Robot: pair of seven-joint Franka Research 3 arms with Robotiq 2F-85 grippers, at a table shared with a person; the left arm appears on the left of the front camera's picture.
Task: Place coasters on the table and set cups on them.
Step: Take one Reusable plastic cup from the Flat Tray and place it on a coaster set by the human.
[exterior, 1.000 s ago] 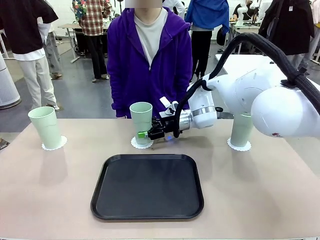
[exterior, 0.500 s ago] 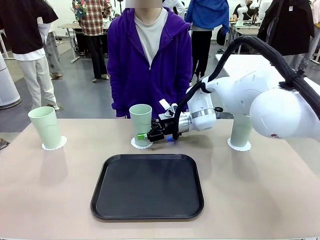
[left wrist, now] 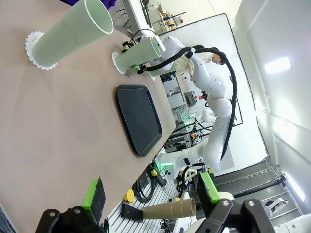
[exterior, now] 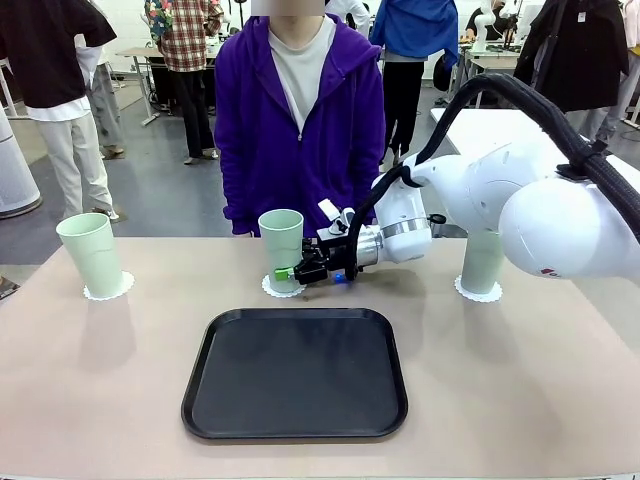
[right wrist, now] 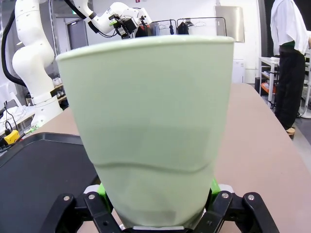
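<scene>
front view: the right gripper (exterior: pixel 287 272) reaches in from the right side of the table (exterior: pixel 100 380) and is clamped on the lower part of the middle cup (exterior: pixel 282 248), near its base. this cup stands upright over the middle coaster (exterior: pixel 272 290), close to the far edge of the tabletop at its centre; whether the base rests fully on the coaster or sits just above it cannot be told. the right wrist view shows the same cup (right wrist: pixel 150 131) between the green pads (right wrist: pixel 214 184), its wall slightly dented where it is squeezed.

the left cup (exterior: pixel 91 255) stands upright on the left coaster (exterior: pixel 118 291) near the far left corner; the right cup (exterior: pixel 484 260) stands upright on the right coaster (exterior: pixel 478 294) toward the far right edge, partly hidden by the right arm. the upper insides of the left and middle cups can be seen.

a black tray (exterior: pixel 296 372) lies at the centre of the tabletop, toward the near edge, with nothing in it.

left wrist view: the left gripper (left wrist: pixel 150 194) has its fingers spread wide, holding nothing, off the table's edge and well apart from the cups.

a person in a purple jacket (exterior: pixel 300 120) stands behind the far edge.
</scene>
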